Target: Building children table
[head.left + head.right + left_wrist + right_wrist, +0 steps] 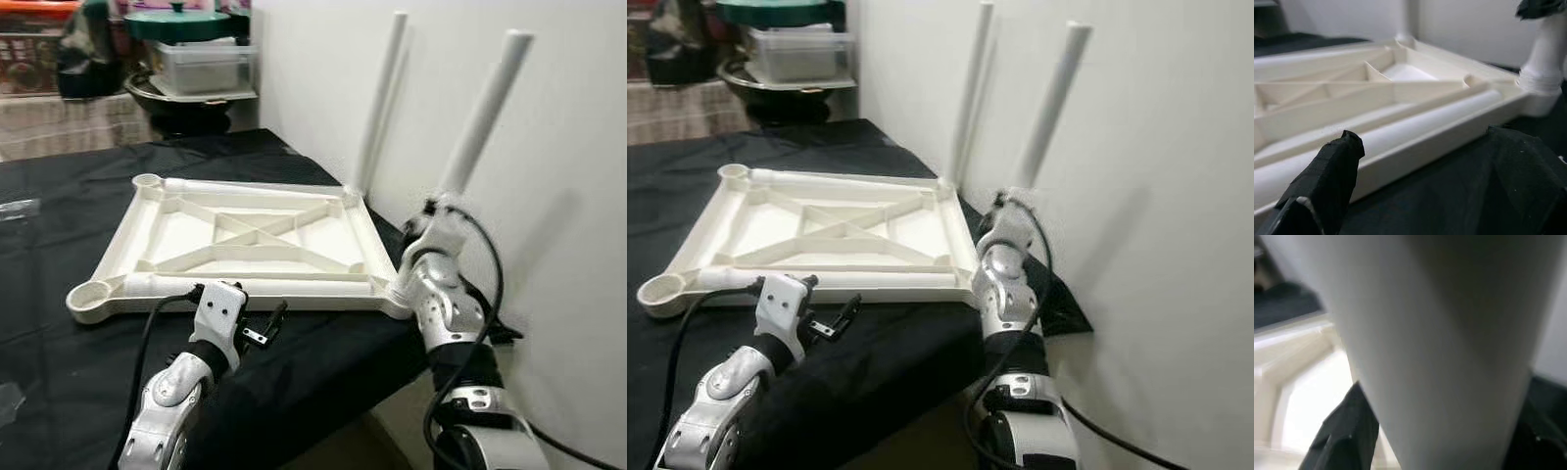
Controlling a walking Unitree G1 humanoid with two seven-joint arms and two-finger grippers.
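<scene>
A white children's table top (257,238) lies upside down on a black cloth, its ribbed underside facing up. Two white legs stand upright in its right-hand corners: a far leg (382,93) and a near leg (482,113). The near-left socket (90,294) and the far-left socket (147,182) hold nothing. My right gripper (1444,431) is shut on the near leg close to its base, and the leg (1440,333) sits between the black fingers (1347,435). My left gripper (1420,196) hovers open just in front of the top's near edge (1415,142).
A white wall (549,147) rises close behind the legs on the right. The black-covered surface (59,382) ends at its front right edge beside my right arm. A clear lidded box (201,67) and a green lid stand at the back.
</scene>
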